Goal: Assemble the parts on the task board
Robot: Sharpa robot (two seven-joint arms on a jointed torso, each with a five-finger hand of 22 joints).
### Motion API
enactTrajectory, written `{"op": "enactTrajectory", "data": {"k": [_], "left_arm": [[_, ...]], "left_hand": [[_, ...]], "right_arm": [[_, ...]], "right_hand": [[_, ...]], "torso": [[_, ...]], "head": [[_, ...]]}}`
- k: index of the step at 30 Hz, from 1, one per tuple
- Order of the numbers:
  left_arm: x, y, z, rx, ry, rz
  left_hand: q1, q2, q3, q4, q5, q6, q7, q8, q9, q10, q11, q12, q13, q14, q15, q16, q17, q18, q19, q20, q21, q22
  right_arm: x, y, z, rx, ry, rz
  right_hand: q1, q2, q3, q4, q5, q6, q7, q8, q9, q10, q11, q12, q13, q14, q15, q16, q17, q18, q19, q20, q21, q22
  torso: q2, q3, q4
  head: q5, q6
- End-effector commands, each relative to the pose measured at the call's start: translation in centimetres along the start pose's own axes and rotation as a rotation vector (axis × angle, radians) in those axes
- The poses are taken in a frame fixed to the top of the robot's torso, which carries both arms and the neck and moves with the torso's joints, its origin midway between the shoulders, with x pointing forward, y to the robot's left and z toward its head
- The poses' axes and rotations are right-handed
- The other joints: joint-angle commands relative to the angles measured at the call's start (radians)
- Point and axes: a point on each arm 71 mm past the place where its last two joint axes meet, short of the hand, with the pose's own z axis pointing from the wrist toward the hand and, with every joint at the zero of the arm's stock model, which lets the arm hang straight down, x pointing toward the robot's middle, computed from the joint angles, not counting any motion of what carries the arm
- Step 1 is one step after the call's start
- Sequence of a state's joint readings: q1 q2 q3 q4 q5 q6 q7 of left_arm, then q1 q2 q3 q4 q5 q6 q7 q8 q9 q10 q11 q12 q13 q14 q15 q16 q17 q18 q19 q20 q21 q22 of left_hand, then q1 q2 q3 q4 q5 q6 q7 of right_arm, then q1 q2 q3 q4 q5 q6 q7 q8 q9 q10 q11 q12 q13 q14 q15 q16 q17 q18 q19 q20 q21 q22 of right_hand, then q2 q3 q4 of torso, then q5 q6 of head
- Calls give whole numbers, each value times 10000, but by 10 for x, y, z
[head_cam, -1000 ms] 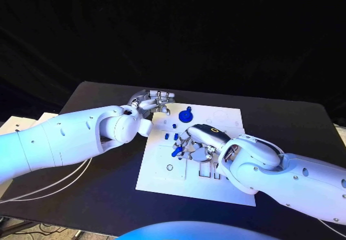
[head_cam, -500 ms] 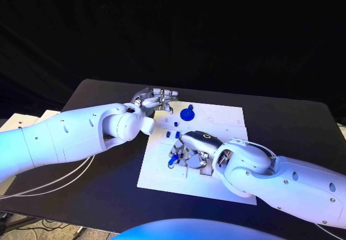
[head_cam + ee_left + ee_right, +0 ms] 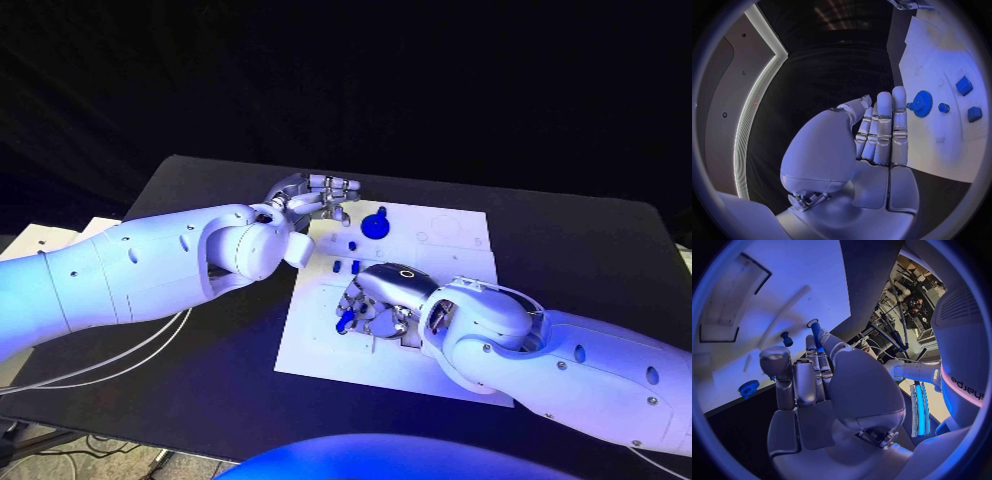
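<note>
Fingers (image 3: 819, 342) pinching blue peg (image 3: 816, 332), task board (image 3: 447, 240)

One white task board (image 3: 433, 350) lies on one black table (image 3: 188, 380). On the board I count one blue gear (image 3: 375, 225), two small blue blocks side by side (image 3: 345, 267), one tiny blue peg (image 3: 353, 245), and one blue pin (image 3: 343, 323). Two white arms show, each ending in one silver hand.

The task board (image 3: 447, 235) lies mid-frame on the counter (image 3: 188, 340); the left hand (image 3: 310, 196) sits at its upper-left corner, the right hand (image 3: 378, 300) over its centre.
</note>
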State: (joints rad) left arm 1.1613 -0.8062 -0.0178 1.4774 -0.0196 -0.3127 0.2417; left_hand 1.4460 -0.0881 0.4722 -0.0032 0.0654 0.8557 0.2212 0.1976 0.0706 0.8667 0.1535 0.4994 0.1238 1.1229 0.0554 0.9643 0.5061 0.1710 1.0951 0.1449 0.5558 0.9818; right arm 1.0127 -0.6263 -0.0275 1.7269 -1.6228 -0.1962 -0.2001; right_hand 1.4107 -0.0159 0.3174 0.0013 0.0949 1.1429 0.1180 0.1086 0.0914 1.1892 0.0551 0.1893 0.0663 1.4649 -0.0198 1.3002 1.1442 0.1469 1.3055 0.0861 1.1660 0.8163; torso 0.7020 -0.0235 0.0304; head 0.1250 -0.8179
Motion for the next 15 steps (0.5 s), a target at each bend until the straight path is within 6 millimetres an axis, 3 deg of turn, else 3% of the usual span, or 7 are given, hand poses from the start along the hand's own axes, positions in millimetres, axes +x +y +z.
{"op": "enactTrajectory", "data": {"k": [1,15], "left_arm": [[2,-1,0,53,197,-21],[-1,-1,-1,35,145,-8]], "left_hand": [[-36,28,-43,-26,33,-63,107,36,13,-59,-22,18,-14,-57,-11,47,-9,115,1,33,32,2],[-36,28,-43,-26,33,-63,107,36,13,-59,-22,18,-14,-57,-11,47,-9,115,1,33,32,2]], "right_arm": [[3,-1,1,162,269,-430],[7,-1,2,352,564,-844]], "right_hand": [[-58,-3,51,5,-17,0,46,46,84,18,32,-38,4,374,-38,6,23,-146,-27,-41,-7,25],[-52,0,63,-3,-6,5,44,49,87,30,29,-38,8,379,-39,21,43,-149,-21,-40,5,44]], "torso": [[-2,-7,13],[0,-2,12]], "head": [[-13,-22],[3,-110]]}}
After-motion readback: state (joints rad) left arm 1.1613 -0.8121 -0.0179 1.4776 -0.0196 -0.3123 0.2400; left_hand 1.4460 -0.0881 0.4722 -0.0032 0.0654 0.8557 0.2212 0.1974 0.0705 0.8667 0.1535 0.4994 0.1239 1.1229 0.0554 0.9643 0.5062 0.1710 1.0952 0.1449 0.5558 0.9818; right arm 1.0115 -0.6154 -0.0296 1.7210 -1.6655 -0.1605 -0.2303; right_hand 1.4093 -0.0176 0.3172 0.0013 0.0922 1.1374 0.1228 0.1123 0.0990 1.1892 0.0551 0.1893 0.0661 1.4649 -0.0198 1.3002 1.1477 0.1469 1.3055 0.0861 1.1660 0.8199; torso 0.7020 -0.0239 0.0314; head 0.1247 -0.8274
